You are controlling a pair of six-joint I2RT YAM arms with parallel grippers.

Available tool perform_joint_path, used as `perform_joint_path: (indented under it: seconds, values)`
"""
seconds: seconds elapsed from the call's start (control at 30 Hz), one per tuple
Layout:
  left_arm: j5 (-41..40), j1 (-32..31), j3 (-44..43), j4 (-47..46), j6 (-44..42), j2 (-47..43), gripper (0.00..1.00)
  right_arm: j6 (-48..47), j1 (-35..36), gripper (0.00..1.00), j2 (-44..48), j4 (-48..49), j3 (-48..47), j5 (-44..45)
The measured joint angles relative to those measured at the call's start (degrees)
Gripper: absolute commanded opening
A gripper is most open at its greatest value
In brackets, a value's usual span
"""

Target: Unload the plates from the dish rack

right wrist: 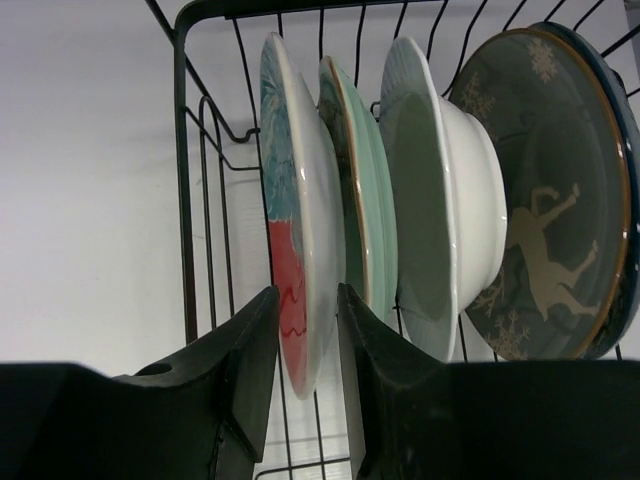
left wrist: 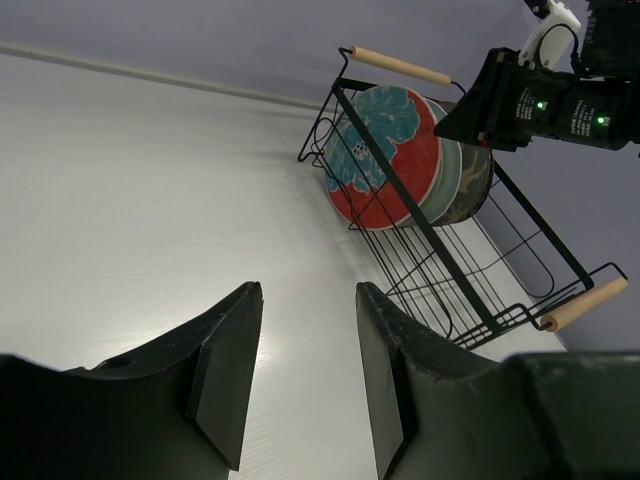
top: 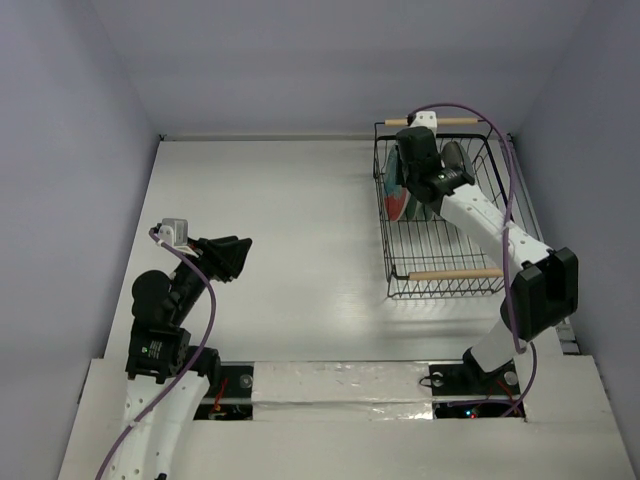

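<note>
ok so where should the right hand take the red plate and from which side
Grip the red plate by its rim, coming edge-on from above, one finger on each face. It stands upright at the end of the row in the dish rack, front face free, a slim gap behind. The right hand sits around that rim.

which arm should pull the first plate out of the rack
Right. Its gripper is already inside the rack, fingers straddling the red plate's rim. The left gripper sits open over the table, well away from the rack.
</note>
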State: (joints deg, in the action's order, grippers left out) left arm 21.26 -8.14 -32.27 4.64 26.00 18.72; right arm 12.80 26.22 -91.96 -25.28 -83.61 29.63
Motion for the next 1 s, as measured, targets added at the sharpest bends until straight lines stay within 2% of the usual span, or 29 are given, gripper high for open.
perform_joint_path:
  seconds: [0.1,0.23,0.43,0.5,0.73,0.83,1.0]
  values:
    - [0.0,0.0,0.0,0.0,0.0,0.0,0.39,-0.4,0.0,0.35,-1.9,0.0,-1.2,0.5]
    - [0.0,0.0,0.0,0.0,0.0,0.0,0.39,-0.9,-0.3,0.4,-3.7,0.0,-1.7,1.5]
    - [0.0,0.0,0.0,0.0,0.0,-0.1,0.4,-1.5,-0.4,0.39,-6.8,0.0,-2.9,4.0]
    - [0.0,0.0,0.0,0.0,0.0,-0.2,0.4,-1.7,-0.4,0.35,-7.3,0.0,-2.9,4.8]
    - [0.0,0.0,0.0,0.0,0.0,-0.3,0.4,-3.1,-0.4,0.09,-7.4,0.8,-2.9,7.1]
    - [0.0,0.0,0.0,0.0,0.0,-0.6,0.4,-4.0,-0.4,0.01,-7.5,0.4,-2.9,8.6]
    - [0.0,0.0,0.0,0.0,0.0,-1.0,0.4,-4.1,-0.4,0.0,-7.5,0.3,-2.9,9.0]
